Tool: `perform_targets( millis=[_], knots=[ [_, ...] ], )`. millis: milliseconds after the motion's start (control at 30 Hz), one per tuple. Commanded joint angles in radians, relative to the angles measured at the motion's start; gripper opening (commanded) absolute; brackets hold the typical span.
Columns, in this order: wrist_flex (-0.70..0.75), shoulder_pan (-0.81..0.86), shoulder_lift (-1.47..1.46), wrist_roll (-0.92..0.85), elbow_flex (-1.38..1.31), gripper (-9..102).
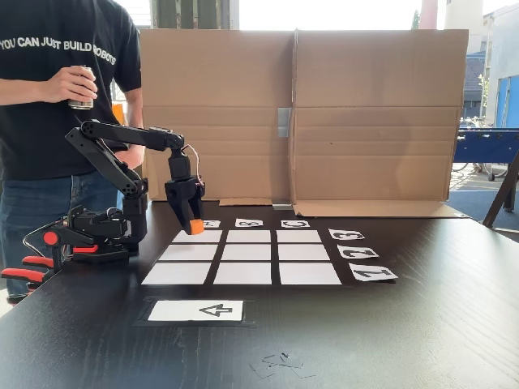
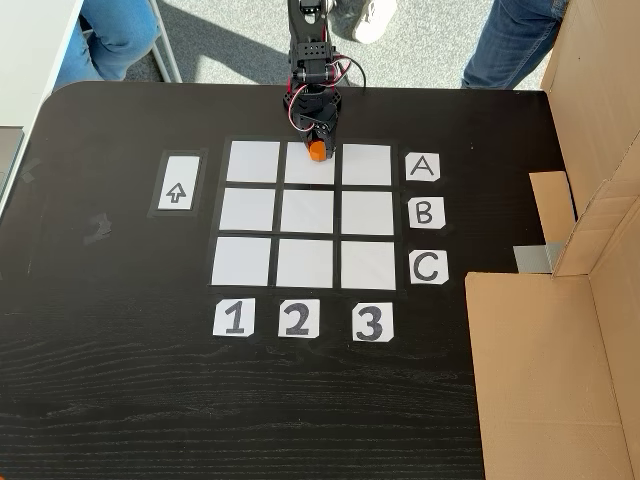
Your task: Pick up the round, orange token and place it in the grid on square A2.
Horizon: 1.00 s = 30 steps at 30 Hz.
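— What does the token (image 2: pixel 317 151) look like?
— A small, bright orange, short cylinder, narrower than one white cell.
— Where is it?
— In a fixed view from above, it sits in the upper middle of the frame, over square A2 (image 2: pixel 310 172) of the grid (image 2: pixel 308 268). The gripper (image 2: pixel 316 143) has its jaws closed on it.

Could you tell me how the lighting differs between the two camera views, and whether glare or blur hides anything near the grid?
In a fixed view from the side, bright windows behind the cardboard blow out and the gripper is dark; in a fixed view from above, light is even, the grid and token are sharp, and sun glare falls on the floor beyond the table.
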Motion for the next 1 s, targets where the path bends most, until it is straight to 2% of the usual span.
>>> perform_targets(
  millis=[0, 233, 767, 800, 867, 967],
  knots=[
    [-0.018, 0.015, -0.009, -0.011, 0.023, 0],
    [-0.058, 0.120, -0.021, -0.011, 0.060, 0],
    [-0.067, 0.130, -0.054, 0.002, 0.071, 1],
    [-0.071, 0.135, -0.055, 0.002, 0.072, 3],
    [-0.072, 0.146, -0.060, 0.011, 0.074, 21],
    [-0.067, 0.150, -0.060, 0.011, 0.077, 32]
  ],
)
